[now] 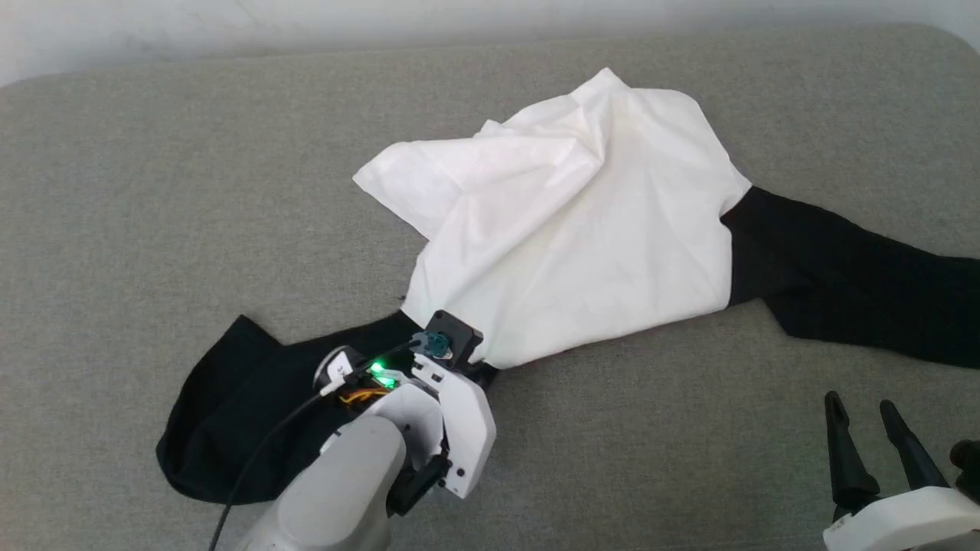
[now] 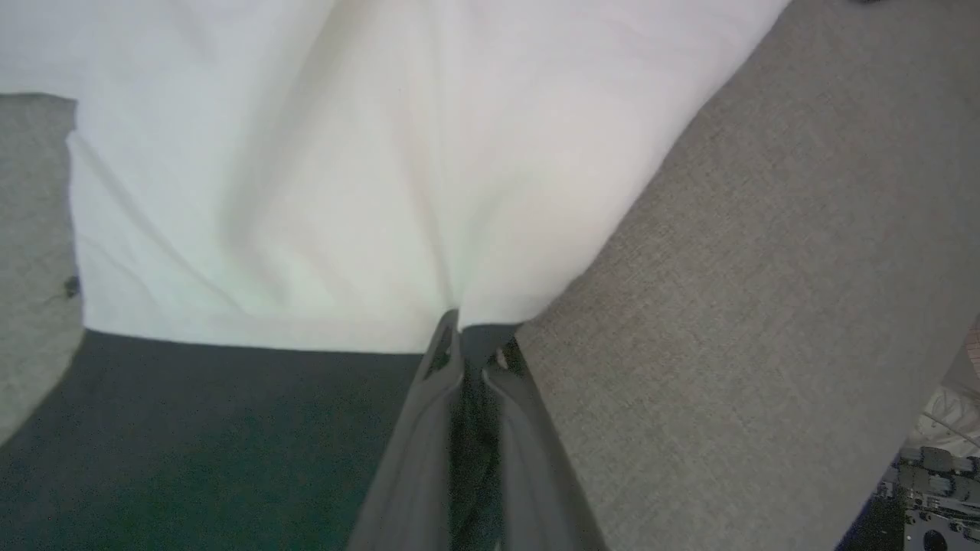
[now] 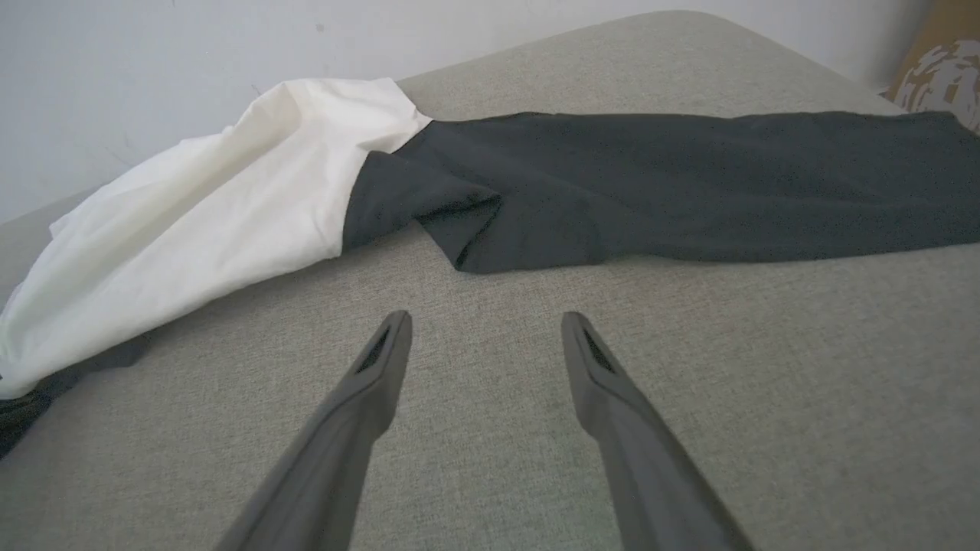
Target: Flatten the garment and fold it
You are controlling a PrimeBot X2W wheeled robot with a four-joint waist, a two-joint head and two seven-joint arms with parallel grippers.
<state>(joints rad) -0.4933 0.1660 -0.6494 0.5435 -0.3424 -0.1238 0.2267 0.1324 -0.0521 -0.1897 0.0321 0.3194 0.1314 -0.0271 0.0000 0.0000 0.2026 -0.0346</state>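
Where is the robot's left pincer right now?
The left pincer is shut on the near edge of the garment, where its white cloth meets the crumpled black sleeve. In the head view that is low and left of the middle, on the grey surface.

1. From above, the left gripper (image 2: 472, 340) has its fingers hidden under its own white wrist housing (image 1: 459, 413). The closed tips show in the left wrist view, blurred, nipping the garment (image 1: 582, 229) at the white hem.
2. Which layers of cloth are caught between them cannot be told.
3. The right sleeve (image 1: 857, 283) runs off the head view's right edge, so its cuff is cut off.
4. The left sleeve (image 1: 230, 405) lies bunched, partly under the forearm (image 1: 344, 490).
5. The right gripper (image 1: 860, 404) is cut by the head view's bottom edge — fingers and a bit of housing show.
6. A patterned brown thing (image 3: 938, 76) in the right wrist view's corner is cropped — no telling what it is.
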